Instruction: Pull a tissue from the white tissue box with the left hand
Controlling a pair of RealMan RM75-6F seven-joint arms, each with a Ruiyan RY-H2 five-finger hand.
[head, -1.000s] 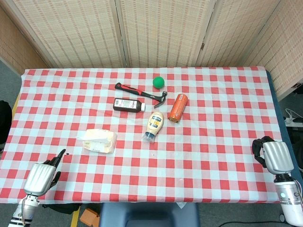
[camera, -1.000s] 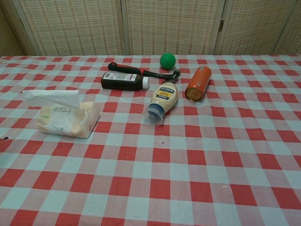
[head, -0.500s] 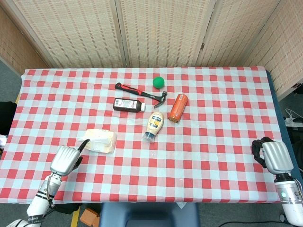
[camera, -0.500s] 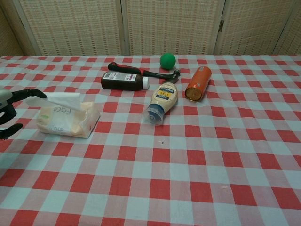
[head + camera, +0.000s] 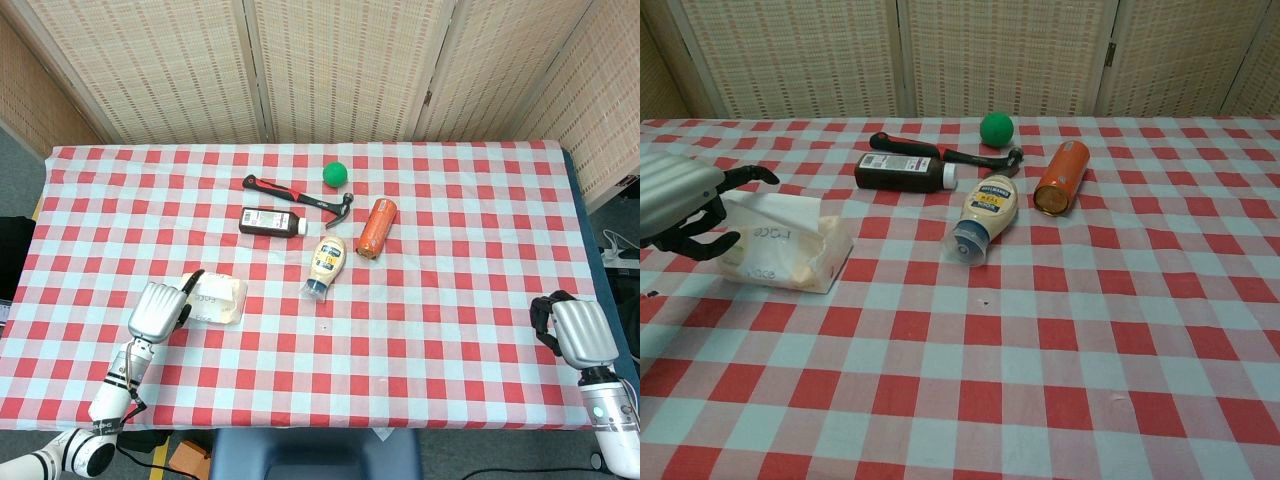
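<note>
Bystanders on your red-and-white checked tabletop (image 5: 470, 230)
At the far middle you have a green ball (image 5: 336, 173), and just in front of it a hammer (image 5: 298, 197) with a red-and-black handle; a dark bottle (image 5: 272, 222) lies on its side near the hammer, a mayonnaise bottle (image 5: 324, 267) lies cap toward you, and an orange can (image 5: 377, 227) lies to its right

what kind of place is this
Probably a lab or test room for robot trials, not a home: a table in a red checked cloth before woven folding screens, holding unrelated props such as a hammer and a green ball.
</note>
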